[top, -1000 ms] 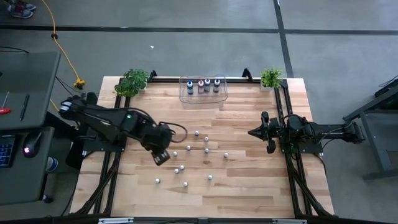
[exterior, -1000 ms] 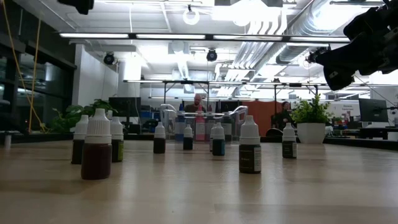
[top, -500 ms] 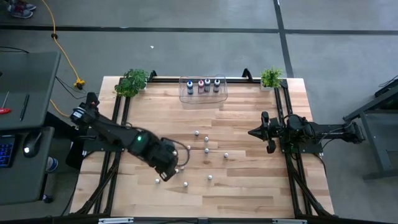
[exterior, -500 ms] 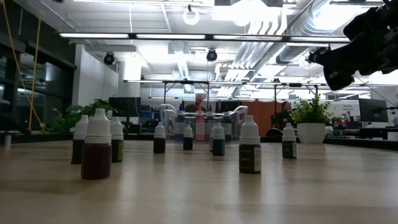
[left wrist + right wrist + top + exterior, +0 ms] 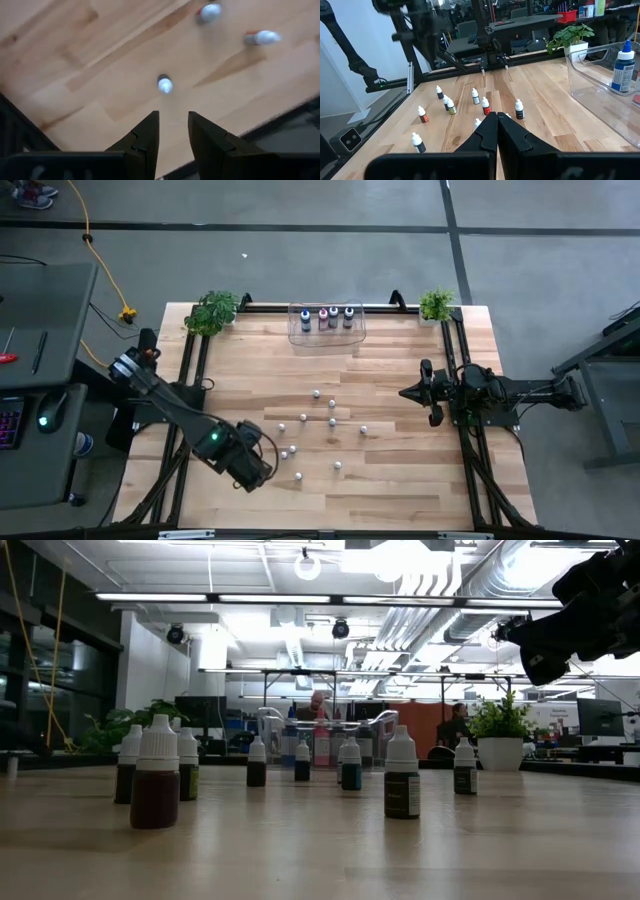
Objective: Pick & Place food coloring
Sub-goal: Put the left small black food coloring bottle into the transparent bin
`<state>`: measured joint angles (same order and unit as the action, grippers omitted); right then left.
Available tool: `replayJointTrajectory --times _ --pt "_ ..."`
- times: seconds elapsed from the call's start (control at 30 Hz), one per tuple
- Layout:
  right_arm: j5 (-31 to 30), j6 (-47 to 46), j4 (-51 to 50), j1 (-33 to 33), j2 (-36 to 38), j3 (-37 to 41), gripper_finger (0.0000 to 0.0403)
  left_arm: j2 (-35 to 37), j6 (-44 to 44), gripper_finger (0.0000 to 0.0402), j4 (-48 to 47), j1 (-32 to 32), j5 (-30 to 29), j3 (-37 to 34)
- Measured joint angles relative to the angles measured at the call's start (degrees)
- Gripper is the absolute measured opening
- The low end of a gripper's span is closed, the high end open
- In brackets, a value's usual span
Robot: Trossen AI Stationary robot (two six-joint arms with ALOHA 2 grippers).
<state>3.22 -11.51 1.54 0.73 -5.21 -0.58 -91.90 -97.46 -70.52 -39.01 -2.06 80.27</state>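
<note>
Swinging toward the table's front edge since the earlier frame, the left arm had carried the left gripper (image 5: 173,117) from the left side of the scattered bottles to their front-left fringe. Its jaws stood a narrow gap apart with nothing between them, and one small white-capped bottle (image 5: 164,84) stood upright on the wooden table (image 5: 420,480) just ahead of the fingertips (image 5: 152,120). This looked like the approach for a pick: the next move probably called for lowering straight down so that the cap passed between the jaws, then closing, lifting and carrying the bottle to the clear plastic bin (image 5: 358,333) at the table's far edge. The right gripper (image 5: 405,393) waited at the right side, jaws pressed together and empty. Four larger food coloring bottles (image 5: 322,318) stood in a row inside the bin. Ten small food coloring bottles (image 5: 332,421) could be counted loose on the table from above; an eleventh, likely the one in the wrist camera, seemed hidden beneath the left arm, though that could not be confirmed.
</note>
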Motion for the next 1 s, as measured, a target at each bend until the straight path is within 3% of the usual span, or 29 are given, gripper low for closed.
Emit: replayJointTrajectory --times 0.23,0.43,0.83,1.0 --pt "-0.01 0.00 0.00 -0.02 0.00 0.00 0.0000 -0.02 -7.31 0.0099 9.96 -2.09 1.96 -8.78" --pt "-0.02 0.00 0.00 -0.02 -0.02 0.00 0.0000 -0.02 -6.19 0.0099 18.43 -2.31 0.87 -12.65" --pt "-0.01 0.00 0.00 0.00 -0.02 0.00 0.0000 -0.02 -4.19 0.0101 17.04 -2.29 -0.26 -14.64" --pt "0.00 0.00 0.00 0.00 -0.02 0.00 0.0000 -0.02 -3.01 0.0138 16.98 -2.24 -1.52 -14.64"
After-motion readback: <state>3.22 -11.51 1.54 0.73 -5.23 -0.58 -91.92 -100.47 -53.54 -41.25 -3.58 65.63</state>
